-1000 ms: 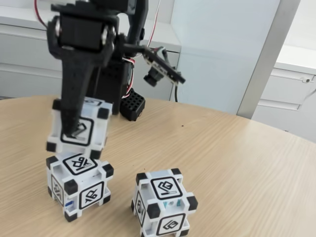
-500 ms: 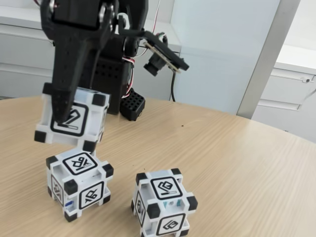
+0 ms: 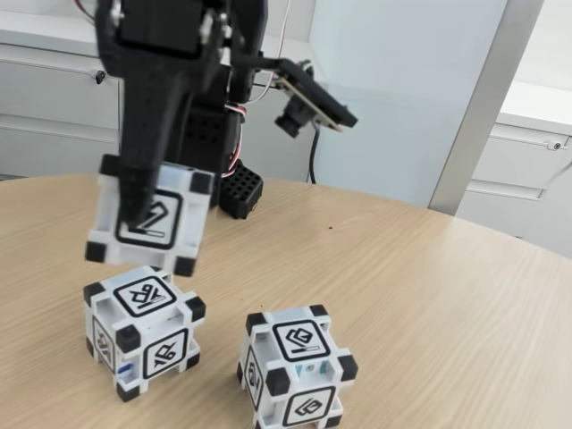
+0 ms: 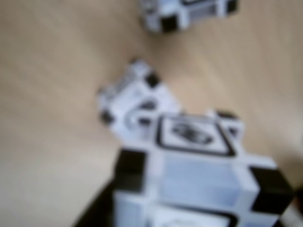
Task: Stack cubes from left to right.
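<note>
White held cube (image 3: 150,221), clamped in your gripper (image 3: 134,210), hangs tilted above the left cube (image 3: 141,333); right cube (image 3: 298,366) unstacked, nothing stacked.

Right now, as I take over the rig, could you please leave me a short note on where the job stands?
Tool: shut on the raised cube, which hangs tilted in the air above the left cube, not touching it.
Left cube and right cube sit apart on the wooden table, as the fixed view shows them.
Done: one cube picked up.
Left: nothing is stacked yet. Set the raised cube down square on another cube, release, then probably add the third.
</note>
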